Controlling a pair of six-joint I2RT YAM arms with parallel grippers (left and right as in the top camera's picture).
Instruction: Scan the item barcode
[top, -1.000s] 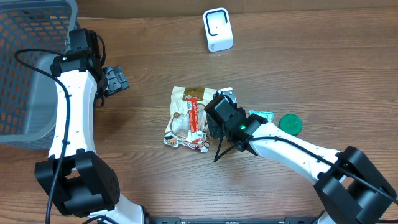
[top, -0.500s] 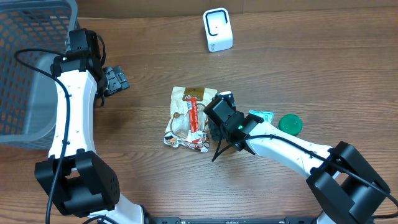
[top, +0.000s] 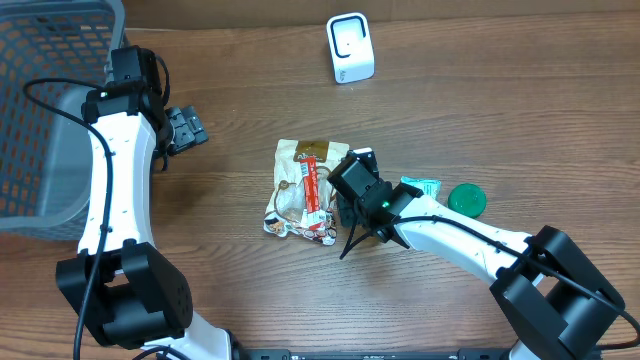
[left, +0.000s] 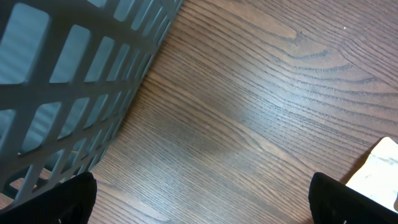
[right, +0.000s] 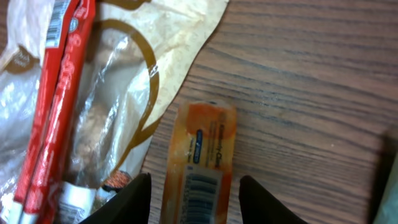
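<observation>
Grey mesh basket (top: 40, 110) sits at far-left corner of table (top: 500, 100), partly cut by frame. Only its mesh shows, contents can't tell. In left wrist view basket wall fills upper left, bare wood beside it.

Clear/tan snack bag (top: 295, 190) lies flat mid-table w/ pale food inside & a red stick (top: 309, 185) running along it.

Task item = orange pkt (right: 200, 155). It lies flat on table just beside bag's right edge, barcode side up, barcode end twd the fingers. In overhead it's hidden under R gripper (top: 345, 207). White scanner (top: 350, 47) stands upright near far edge, well apart from pkt.

R arm comes in from near-right, forearm low across table, wrist tipped down over pkt. Its fingers (right: 134, 202) are at mid width, one each side of pkt. A sliver of wood shows betw. one finger & pkt. The other sits right at pkt's edge, contact can't tell. Green sachet (top: 420, 186) & green lid (top: 466, 199) lie near, beside R arm.

L arm runs up table's left side. L gripper (top: 188, 128) is just beside basket, over wood, fingers (left: 68, 202) spread wide w/ only wood betw. them.
</observation>
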